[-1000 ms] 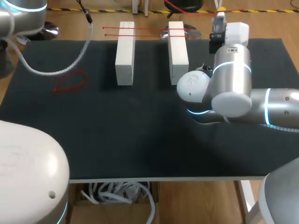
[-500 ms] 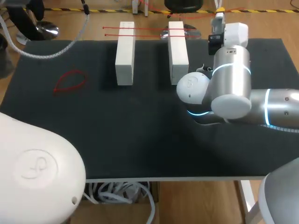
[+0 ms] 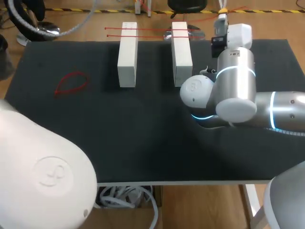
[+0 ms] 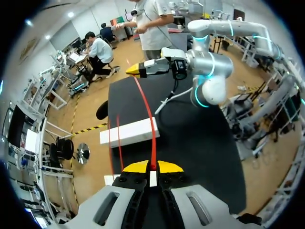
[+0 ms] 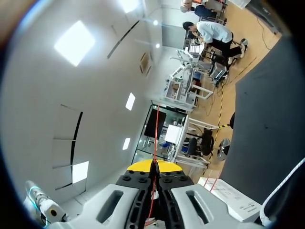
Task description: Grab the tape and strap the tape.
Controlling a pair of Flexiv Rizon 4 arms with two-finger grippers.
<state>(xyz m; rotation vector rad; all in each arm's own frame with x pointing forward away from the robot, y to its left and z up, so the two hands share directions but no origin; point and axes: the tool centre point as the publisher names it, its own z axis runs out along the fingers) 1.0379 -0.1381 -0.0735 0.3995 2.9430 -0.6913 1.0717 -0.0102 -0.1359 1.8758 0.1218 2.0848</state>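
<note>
A thin red tape (image 4: 151, 129) runs taut from my left gripper (image 4: 152, 168), which is shut on it, ahead to my right gripper (image 4: 129, 70), also shut on it. In the right wrist view the tape (image 5: 153, 143) rises from between the closed yellow tips of the right gripper (image 5: 153, 166). In the head view the right gripper (image 3: 222, 11) is past the mat's far edge at the right. Two red strands (image 3: 143, 31) cross the far ends of two white blocks (image 3: 127, 55) (image 3: 181, 52). The left gripper does not show in the head view.
A loose red loop (image 3: 71, 83) lies on the black mat (image 3: 119, 138) at the left. My left arm's white elbow (image 3: 47, 176) fills the near left corner. My right arm's joints (image 3: 228, 90) stand over the mat just right of the right block.
My left arm's elbow has swung to the right in the head view and its upper part has moved out at the far left. The right gripper has barely shifted.
</note>
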